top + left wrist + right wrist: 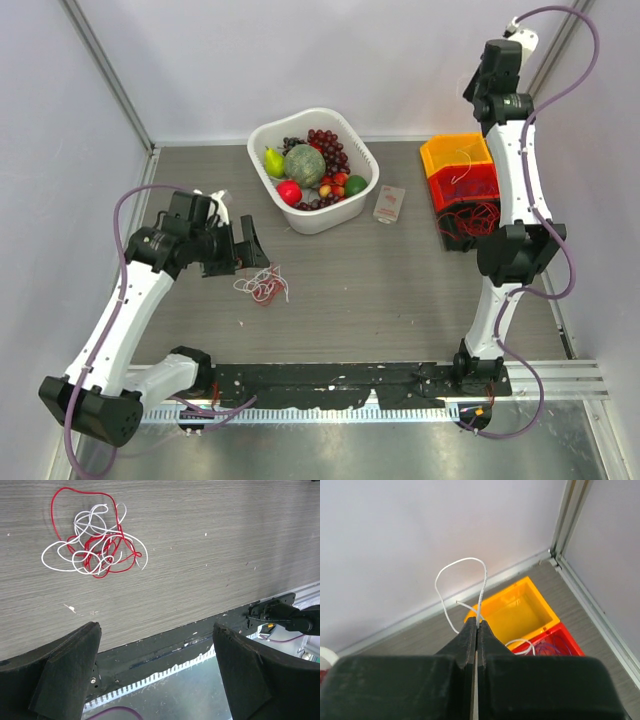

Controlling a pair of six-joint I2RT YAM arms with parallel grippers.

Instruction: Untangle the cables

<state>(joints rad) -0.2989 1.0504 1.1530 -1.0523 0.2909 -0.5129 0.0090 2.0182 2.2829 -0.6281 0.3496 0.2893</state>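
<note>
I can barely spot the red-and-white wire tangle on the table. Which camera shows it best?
The left wrist view: the tangle lies large, each loop distinct. In the top view the tangle is only a tiny scribble. The right wrist view misses it entirely.

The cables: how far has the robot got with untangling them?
Partway, it seems. Done: loose wires already lie in the red bin. In hand: the right gripper is shut on one white wire, raised near the yellow bin. Left: a red-and-white tangle lies knotted on the table, with the open left gripper close by, not touching it.
</note>
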